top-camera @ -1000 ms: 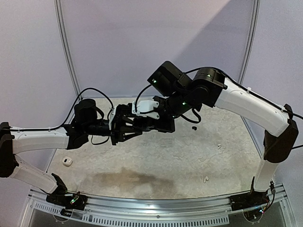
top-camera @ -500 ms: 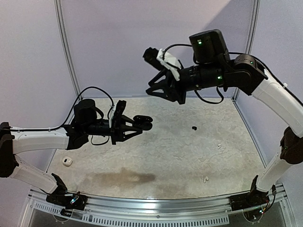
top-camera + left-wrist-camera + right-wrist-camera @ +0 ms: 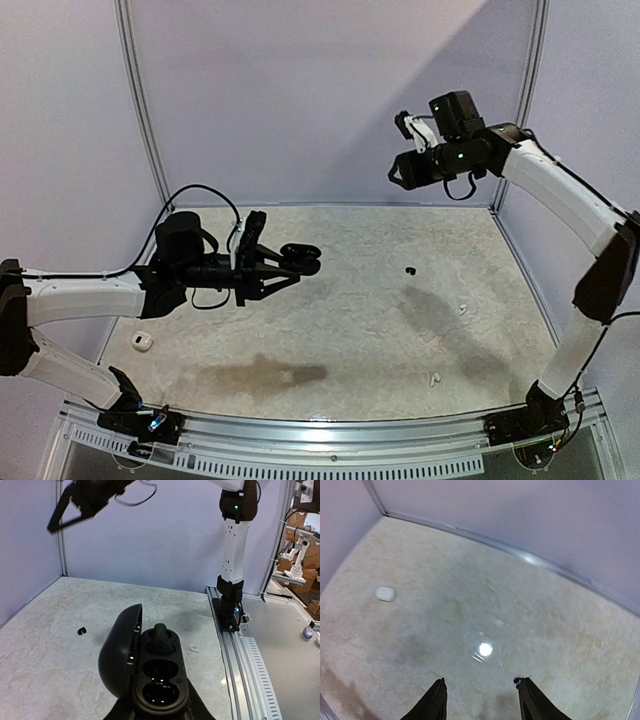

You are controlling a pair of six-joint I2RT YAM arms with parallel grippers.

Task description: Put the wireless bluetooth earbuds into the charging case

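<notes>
My left gripper (image 3: 283,263) is shut on an open black charging case (image 3: 301,257) and holds it above the table. In the left wrist view the case (image 3: 159,680) has its lid (image 3: 119,650) swung left. A black earbud (image 3: 160,636) sits in its far socket and the near socket is empty. Another black earbud (image 3: 409,270) lies on the table and also shows in the left wrist view (image 3: 81,630). In the right wrist view it (image 3: 517,681) lies beside a fingertip. My right gripper (image 3: 402,170) is open, empty and high near the back wall; its point in its own view (image 3: 482,700) is over bare table.
Two white earbuds (image 3: 463,309) (image 3: 435,379) lie at the right of the table; one (image 3: 194,649) shows past the case. A white case (image 3: 141,342) lies at the front left, blurred in the right wrist view (image 3: 385,593). The rail (image 3: 240,650) runs along the near edge.
My right gripper has left the black case, risen and swung back to the right, open. My left gripper has kept the case still, with the black earbud seated in it.
</notes>
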